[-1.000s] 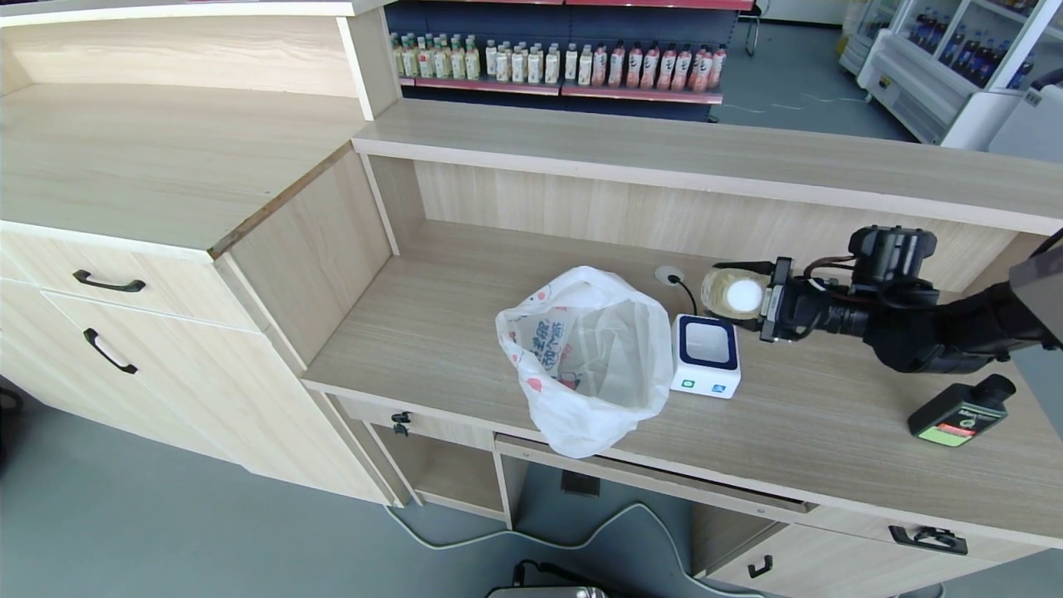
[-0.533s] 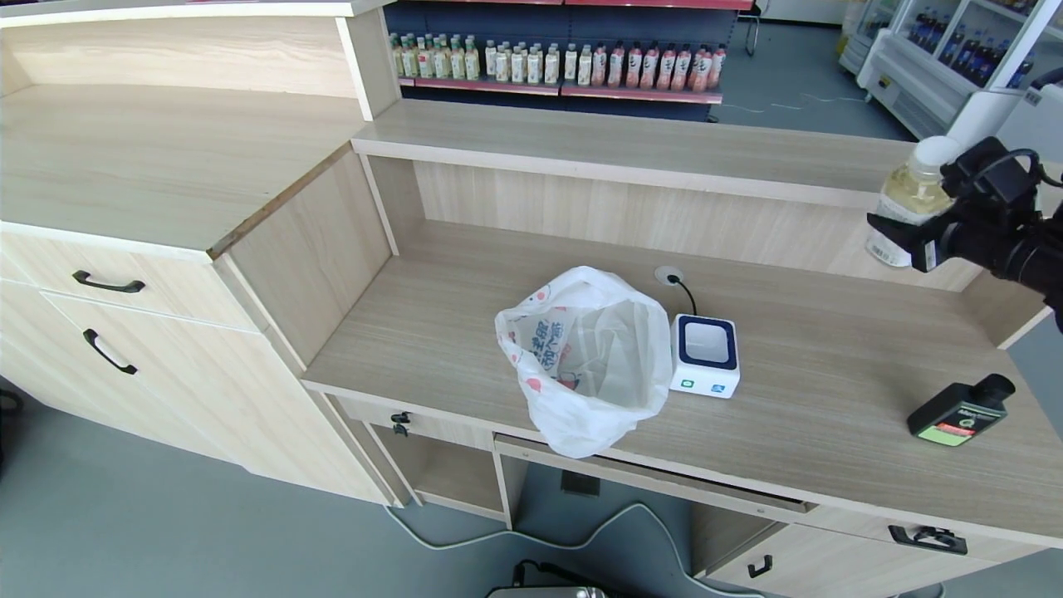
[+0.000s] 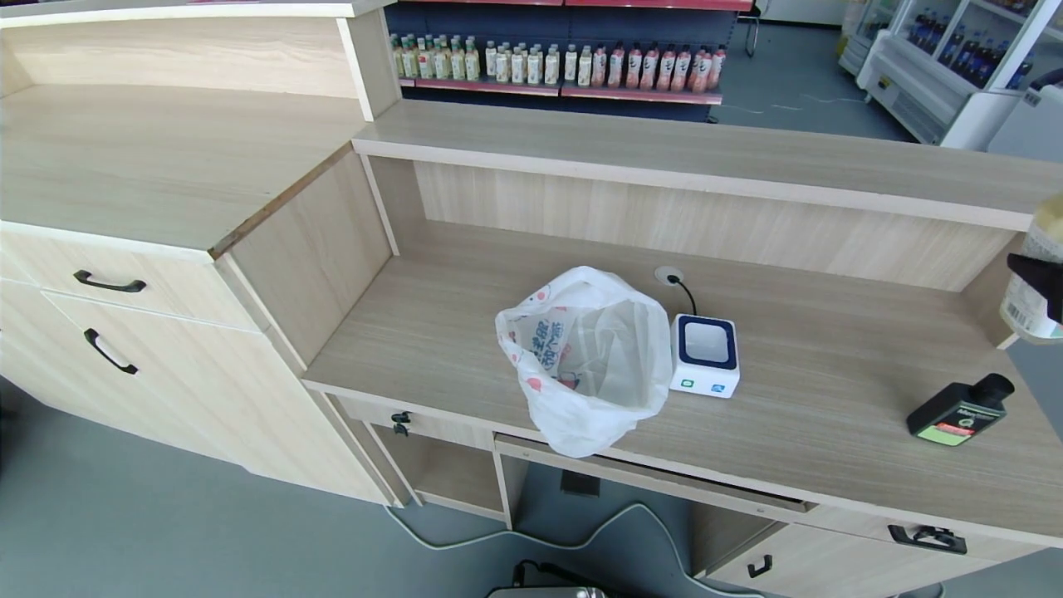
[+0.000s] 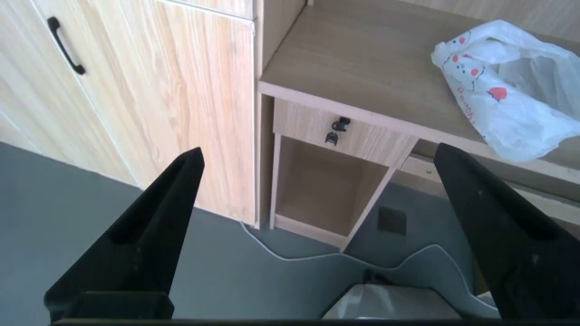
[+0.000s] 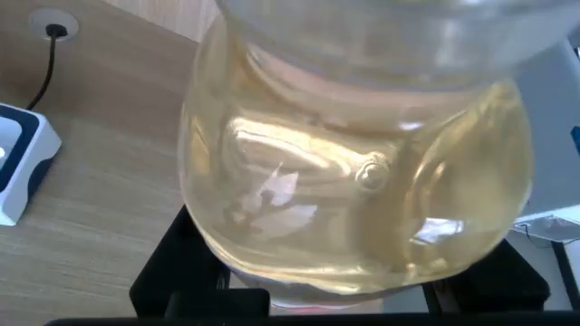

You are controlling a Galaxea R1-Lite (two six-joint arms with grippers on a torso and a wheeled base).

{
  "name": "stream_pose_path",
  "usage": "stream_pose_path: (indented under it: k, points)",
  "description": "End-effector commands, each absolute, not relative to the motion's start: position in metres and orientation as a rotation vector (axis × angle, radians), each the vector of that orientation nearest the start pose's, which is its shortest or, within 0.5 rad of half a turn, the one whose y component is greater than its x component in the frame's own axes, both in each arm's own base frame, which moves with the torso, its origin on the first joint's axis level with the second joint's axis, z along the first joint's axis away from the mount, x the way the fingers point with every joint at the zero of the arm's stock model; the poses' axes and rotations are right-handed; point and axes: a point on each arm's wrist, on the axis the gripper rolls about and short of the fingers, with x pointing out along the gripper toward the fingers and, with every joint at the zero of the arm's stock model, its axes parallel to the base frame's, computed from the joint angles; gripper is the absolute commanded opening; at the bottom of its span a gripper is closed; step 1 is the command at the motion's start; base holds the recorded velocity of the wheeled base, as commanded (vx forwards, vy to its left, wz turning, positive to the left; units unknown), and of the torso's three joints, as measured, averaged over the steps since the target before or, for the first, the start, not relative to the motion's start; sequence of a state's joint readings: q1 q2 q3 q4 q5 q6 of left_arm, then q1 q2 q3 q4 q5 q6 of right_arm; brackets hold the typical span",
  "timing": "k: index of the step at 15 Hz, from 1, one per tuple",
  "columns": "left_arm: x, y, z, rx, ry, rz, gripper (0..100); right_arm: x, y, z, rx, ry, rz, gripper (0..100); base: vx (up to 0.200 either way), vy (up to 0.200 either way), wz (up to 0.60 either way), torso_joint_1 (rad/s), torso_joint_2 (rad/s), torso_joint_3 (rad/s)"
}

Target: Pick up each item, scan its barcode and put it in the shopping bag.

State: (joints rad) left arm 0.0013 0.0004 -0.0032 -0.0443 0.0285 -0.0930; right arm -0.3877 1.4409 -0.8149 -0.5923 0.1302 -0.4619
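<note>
A clear bottle of pale yellow drink (image 3: 1031, 316) is held upright at the far right of the head view, above the counter's right end, with my right gripper (image 3: 1036, 278) shut on it. Up close the bottle (image 5: 353, 181) bulges over the gripper's dark fingers (image 5: 177, 281). The white shopping bag (image 3: 581, 357) stands open mid-counter, and the white scanner (image 3: 704, 355) sits just to its right. A dark bottle (image 3: 959, 411) stands on the counter's right part. My left gripper (image 4: 326, 235) is open in front of the counter, over the floor, holding nothing.
The wooden counter (image 3: 830, 390) has a raised back ledge (image 3: 664, 149) and a tall cabinet (image 3: 166, 166) at its left. A cable (image 3: 685, 292) runs from the scanner to a hole in the counter. Drawers sit beneath the front edge.
My right gripper has carried the drink bottle from beside the scanner up and to the right, then down to the right edge of the head view. The bag, scanner and dark bottle stayed put.
</note>
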Motion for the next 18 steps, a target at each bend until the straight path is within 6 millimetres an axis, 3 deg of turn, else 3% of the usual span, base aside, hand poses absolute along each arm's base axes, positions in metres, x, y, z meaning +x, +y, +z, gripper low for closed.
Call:
stream_pose_path:
  k: [1, 7, 11, 12, 15, 18]
  points:
    - [-0.023, 0.001, 0.081, -0.094, -0.049, 0.028, 100, 0.212, -0.086, 0.262, -0.458, 0.053, -0.267, 0, 0.000, 0.000, 0.00, 0.000, 0.00, 0.000]
    - [-0.023, 0.001, 0.081, -0.094, -0.049, 0.028, 100, 0.209, -0.069, 0.268, -0.482, -0.007, -0.212, 0, 0.000, 0.000, 0.10, 0.000, 0.00, 0.000]
    - [-0.023, 0.001, 0.081, -0.094, -0.049, 0.028, 100, 0.232, -0.052, 0.259, -0.499, -0.067, -0.130, 0, 0.000, 0.000, 0.60, 0.001, 0.00, 0.006]
    - [-0.023, 0.001, 0.081, -0.094, -0.049, 0.028, 100, 0.254, -0.036, 0.252, -0.515, -0.103, -0.062, 0, 0.000, 0.000, 0.60, 0.002, 0.01, 0.002]
    - [-0.023, 0.001, 0.081, -0.094, -0.049, 0.028, 100, 0.284, -0.016, 0.229, -0.503, -0.076, 0.037, 0, 0.000, 0.000, 0.20, 0.001, 0.00, 0.001]
    - [-0.023, 0.001, 0.081, -0.094, -0.049, 0.030, 100, 0.326, 0.007, 0.188, -0.389, 0.009, 0.137, 0, 0.000, 0.000, 0.00, 0.000, 0.00, 0.000]
